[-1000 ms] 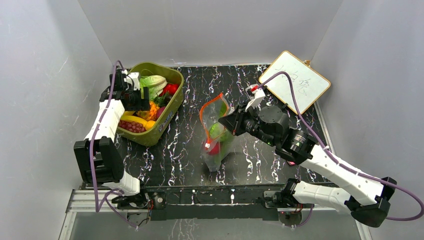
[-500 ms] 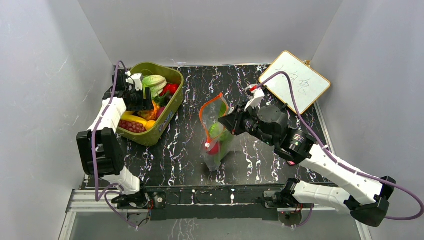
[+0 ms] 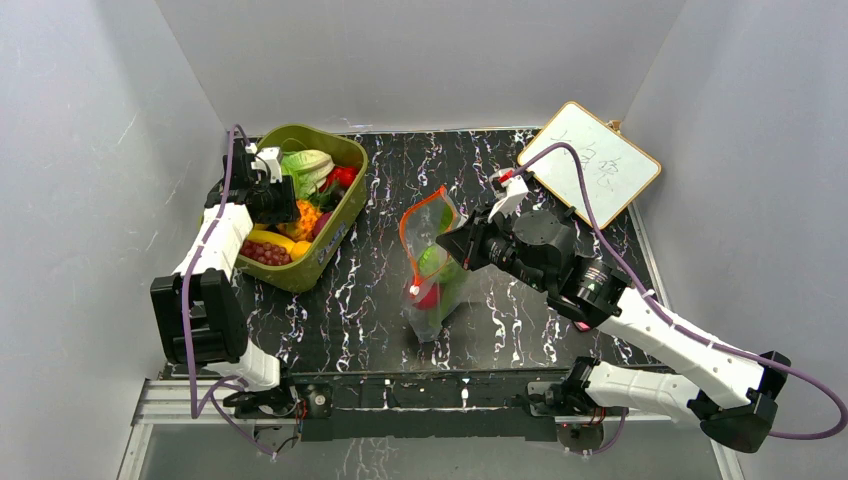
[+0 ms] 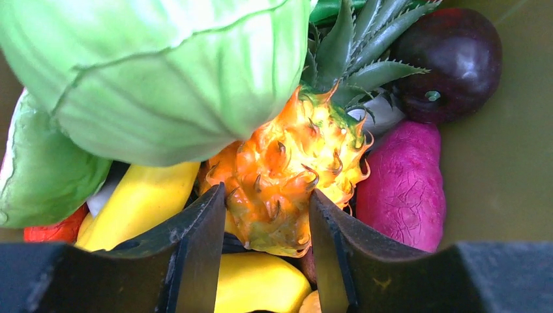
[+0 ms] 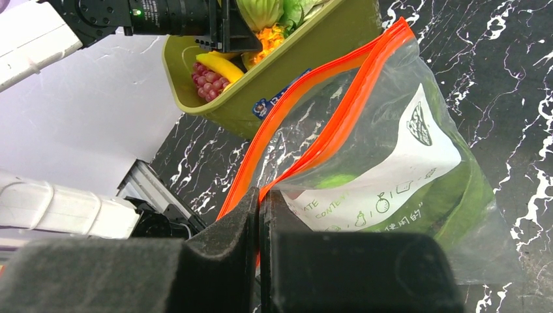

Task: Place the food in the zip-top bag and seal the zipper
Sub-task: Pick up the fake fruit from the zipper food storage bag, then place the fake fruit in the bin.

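Observation:
The zip-top bag (image 3: 432, 265) stands mid-table with its mouth open. A green piece (image 3: 433, 262) and a red round fruit (image 3: 428, 296) lie inside. My right gripper (image 3: 447, 240) is shut on the zipper (image 5: 306, 111), the red-orange strip, and holds the bag (image 5: 391, 156) up; its closed jaws (image 5: 259, 195) pinch the near lip. My left gripper (image 3: 288, 207) is down in the olive tub (image 3: 345, 150). Its jaws (image 4: 266, 195) press both sides of an orange pineapple toy (image 4: 287, 163). The pale green cabbage (image 4: 169, 72) lies just above.
The tub also holds a yellow banana (image 4: 140, 202), a purple yam (image 4: 404, 182), a dark plum (image 4: 450, 52) and grapes (image 3: 262, 252). A white wood-framed board (image 3: 590, 162) leans at the back right. Grey walls close in the left, back and right.
My left gripper has shifted slightly inside the tub, and the orange pineapple now shows beside its fingers. The right gripper and the bag have not moved.

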